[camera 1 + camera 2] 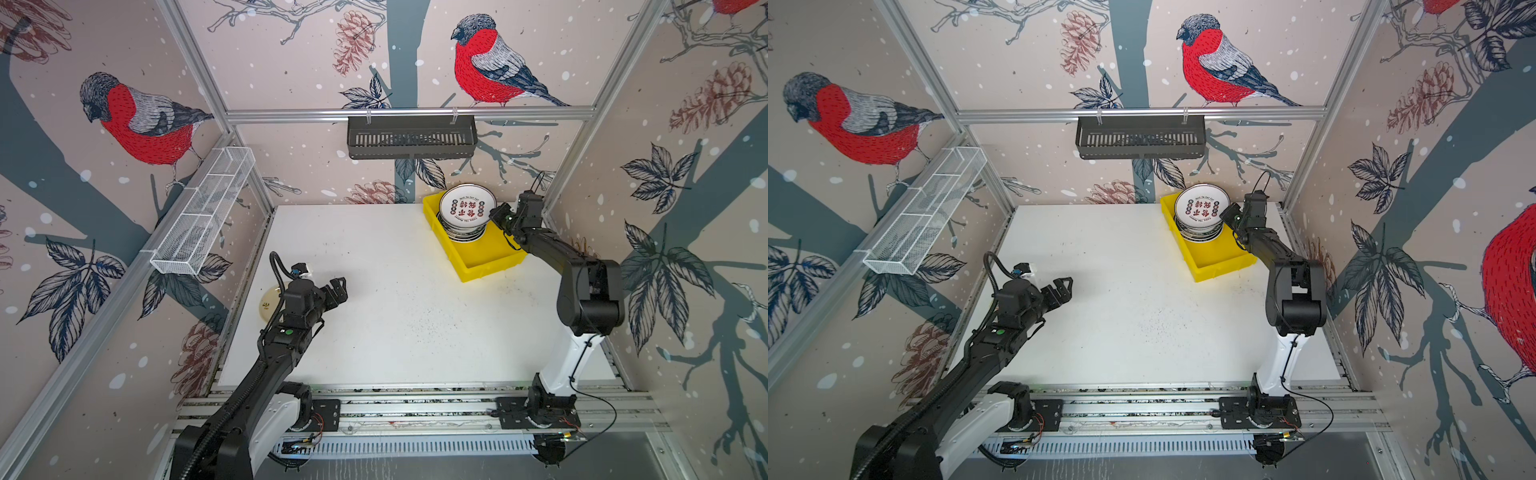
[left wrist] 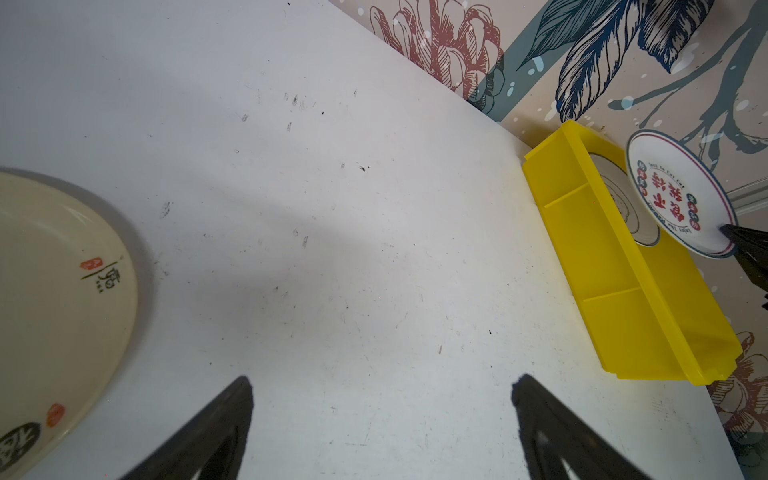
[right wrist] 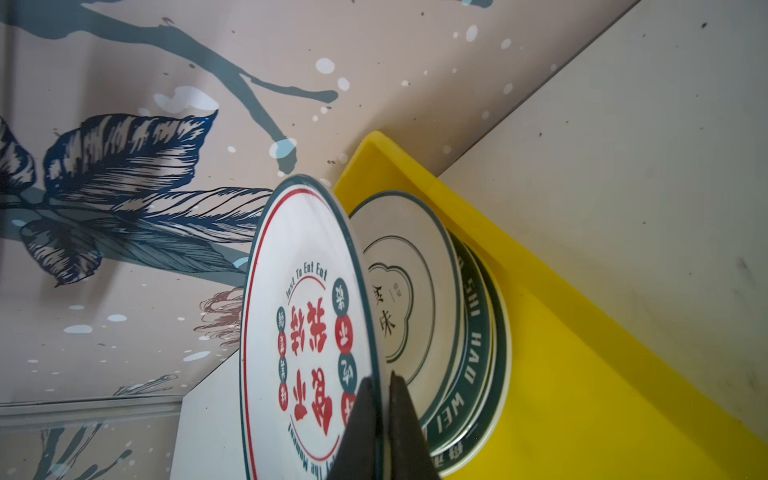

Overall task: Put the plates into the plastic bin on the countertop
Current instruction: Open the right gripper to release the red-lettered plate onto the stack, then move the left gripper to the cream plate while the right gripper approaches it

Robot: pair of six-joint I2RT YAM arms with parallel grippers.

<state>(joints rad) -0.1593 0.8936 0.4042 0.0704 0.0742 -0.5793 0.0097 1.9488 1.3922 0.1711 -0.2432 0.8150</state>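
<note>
While my left gripper (image 1: 337,292) hangs nearest the front, a little above the countertop (image 1: 395,316), its jaws stand spread wide and grasp nothing; in the left wrist view both fingertips (image 2: 243,386) show dark over the bare white surface. Just beside that arm, at the left edge of the countertop, lies a cream plate (image 1: 269,305), flat, with small red and black marks on its face (image 2: 50,311), and apart from my fingers. Farther back and across to the right, the plastic bin (image 1: 482,266) sits at an angle in the far right corner, close to the wall. A stack of plates (image 1: 461,236) fills its far end, white ones with dark green rims, one rim bearing pale letters (image 3: 473,353). My right gripper (image 1: 496,216) reaches over the bin and is clamped on the rim of a white plate (image 1: 467,205) printed with red characters and ringed in green and red. From the right wrist camera my two fingers (image 3: 361,415) pinch its edge from either side, and the plate (image 3: 299,332) tilts away from the top of the stack (image 3: 415,291). Whether its edge touches the stack anywhere, I cannot tell. Beyond, a black slatted basket (image 1: 411,137) hangs on the back rail.
</note>
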